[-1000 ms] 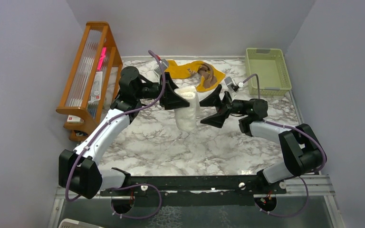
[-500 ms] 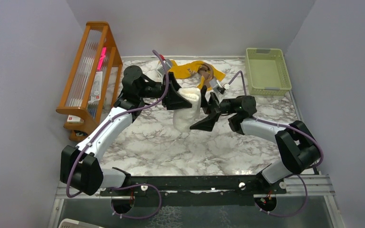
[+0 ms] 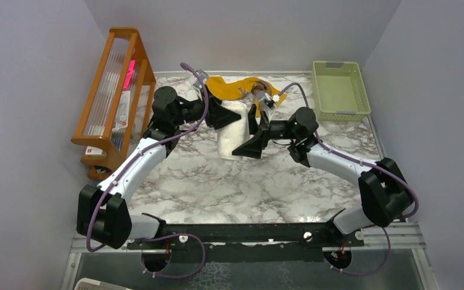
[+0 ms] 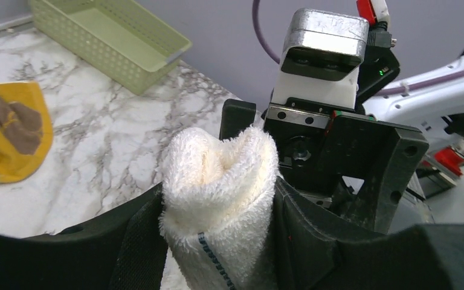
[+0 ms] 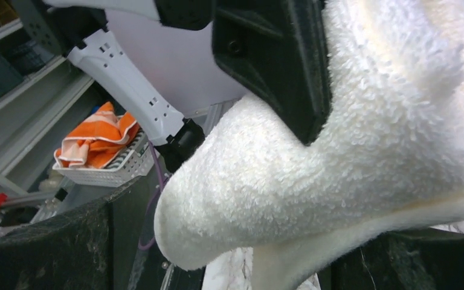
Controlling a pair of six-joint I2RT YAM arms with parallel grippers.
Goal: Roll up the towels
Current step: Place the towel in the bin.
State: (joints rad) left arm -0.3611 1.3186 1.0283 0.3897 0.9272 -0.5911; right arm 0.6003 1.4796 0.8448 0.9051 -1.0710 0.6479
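The rolled cream-white towel [image 3: 232, 130] is grasped by the left pincer [image 4: 220, 235], well left of the pale green basket [image 3: 342, 112]. The right pincer [image 3: 248, 133] is spread around it, unclenched. The mustard yellow towel [image 4: 27, 154] and brown towel [image 4: 9, 118] are heaped nearer the basket.

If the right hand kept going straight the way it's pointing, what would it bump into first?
The white towel gripped by the left hand: it hangs directly ahead of the right hand, seemingly between its open fingers.
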